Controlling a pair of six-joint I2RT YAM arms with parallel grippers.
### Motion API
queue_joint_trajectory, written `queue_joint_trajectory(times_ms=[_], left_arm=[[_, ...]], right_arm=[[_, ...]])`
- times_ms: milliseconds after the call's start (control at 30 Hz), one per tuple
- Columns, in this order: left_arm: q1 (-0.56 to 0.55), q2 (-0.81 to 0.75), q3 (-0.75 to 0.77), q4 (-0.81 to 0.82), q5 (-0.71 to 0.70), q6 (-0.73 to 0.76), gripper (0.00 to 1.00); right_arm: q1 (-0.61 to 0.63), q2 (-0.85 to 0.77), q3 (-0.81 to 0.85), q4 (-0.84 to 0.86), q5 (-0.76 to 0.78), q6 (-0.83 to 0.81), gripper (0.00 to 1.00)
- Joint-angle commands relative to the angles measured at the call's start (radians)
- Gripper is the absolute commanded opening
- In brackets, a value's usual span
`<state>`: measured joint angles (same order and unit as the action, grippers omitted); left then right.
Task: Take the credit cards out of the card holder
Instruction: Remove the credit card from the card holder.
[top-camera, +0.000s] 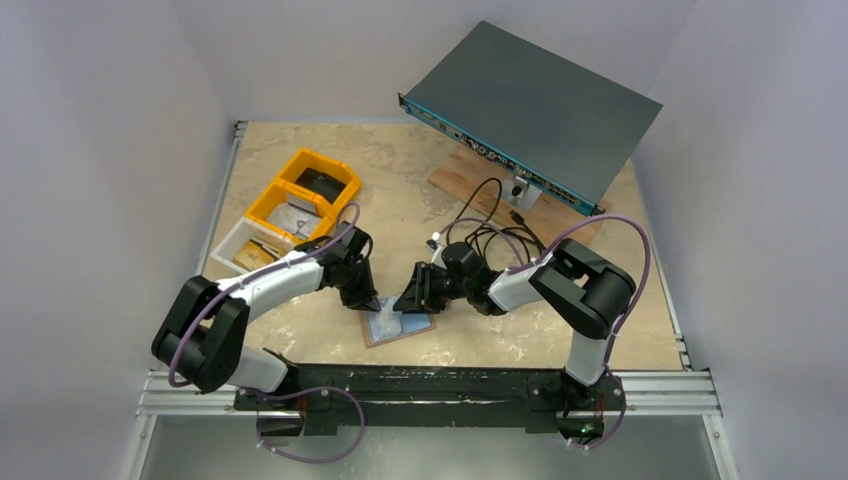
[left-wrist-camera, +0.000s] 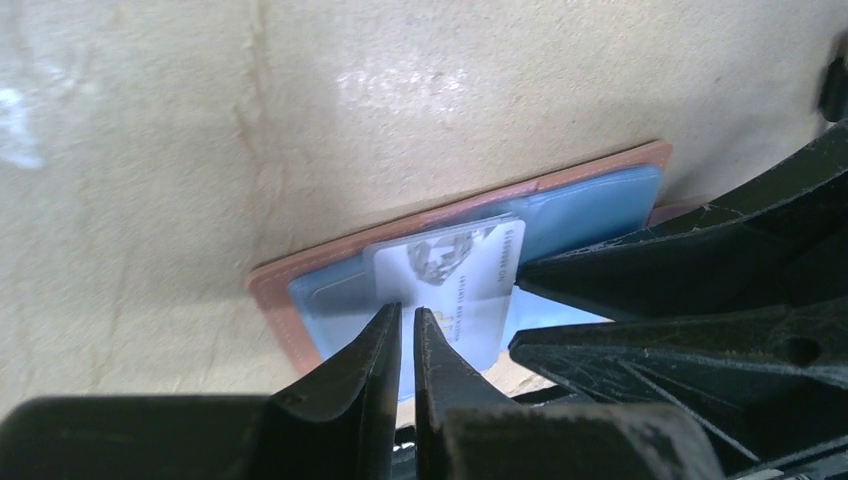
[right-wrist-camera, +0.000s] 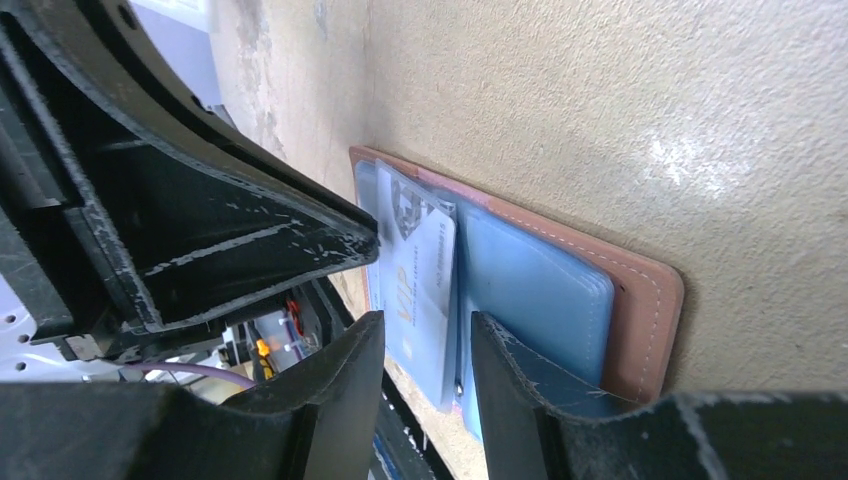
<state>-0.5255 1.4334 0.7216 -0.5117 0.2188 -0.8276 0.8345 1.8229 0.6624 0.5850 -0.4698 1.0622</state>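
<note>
Two grippers of mine meet over the holder (top-camera: 400, 328), opened flat near the front edge of the table (top-camera: 420, 180), lower centre of the top view. My left gripper (left-wrist-camera: 407, 325) is pinched nearly shut, tips at the near edge of a pale card (left-wrist-camera: 455, 280) that lies on the holder's blue inside; whether they nip it, I cannot tell. My right gripper (right-wrist-camera: 428, 322) grasps nothing: jaws parted, the card's long edge between them. In the right wrist view the card's long axis runs up the frame, beside the fold, so I judge a pull toward my right gripper suits it. Little room lies nearer me; bare table opens beyond, with yellow bins (top-camera: 300, 195) well apart at upper left.
</note>
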Motion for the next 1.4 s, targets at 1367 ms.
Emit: queue_joint_trajectory(times_ms=[1367], left_arm=[[-0.014,0.099,-0.024,-0.022,-0.092,-0.005,0.0]], right_arm=[[-0.026,0.127,-0.139,0.456,-0.118,0.186,0.05]])
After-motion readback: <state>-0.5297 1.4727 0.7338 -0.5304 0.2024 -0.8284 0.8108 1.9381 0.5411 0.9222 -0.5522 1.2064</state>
